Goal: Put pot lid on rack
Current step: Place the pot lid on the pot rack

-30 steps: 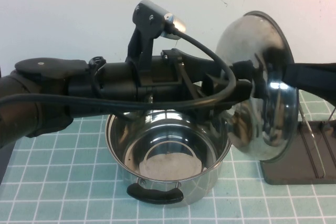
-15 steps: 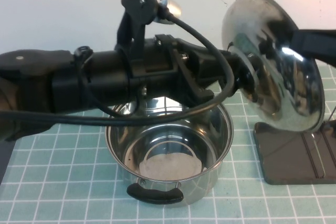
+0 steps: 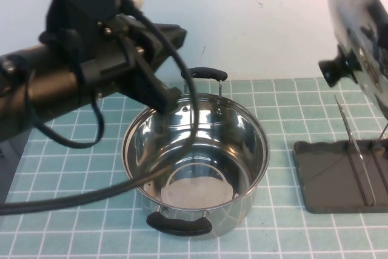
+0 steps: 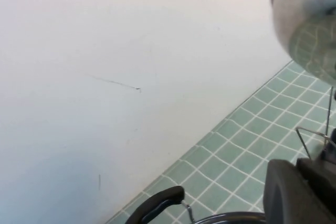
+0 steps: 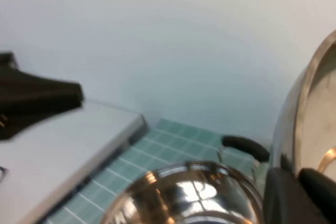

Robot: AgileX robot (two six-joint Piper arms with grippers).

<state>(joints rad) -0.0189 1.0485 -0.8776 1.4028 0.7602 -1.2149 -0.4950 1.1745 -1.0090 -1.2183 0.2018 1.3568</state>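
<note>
The pot lid (image 3: 364, 22) is held on edge, high at the far right, with its black knob (image 3: 338, 68) facing left, above the rack (image 3: 330, 177) and its upright wires (image 3: 350, 144). My right gripper (image 5: 300, 196) is shut on the lid's rim (image 5: 307, 124); it is out of the high view. My left gripper (image 3: 174, 65) is shut and empty, above the far left rim of the pot (image 3: 194, 156) and well apart from the lid. The left wrist view shows the lid (image 4: 310, 19) and both fingers (image 4: 291, 195).
The deep steel pot with two black handles (image 3: 179, 224) stands mid-table, left of the rack, on the green grid mat (image 3: 73, 210). My left arm (image 3: 54, 89) and its cable cross above the pot's left side. A white wall is behind.
My left gripper has let go of the lid's knob and pulled back to the left. The lid has moved right and up, held by the right gripper alone.
</note>
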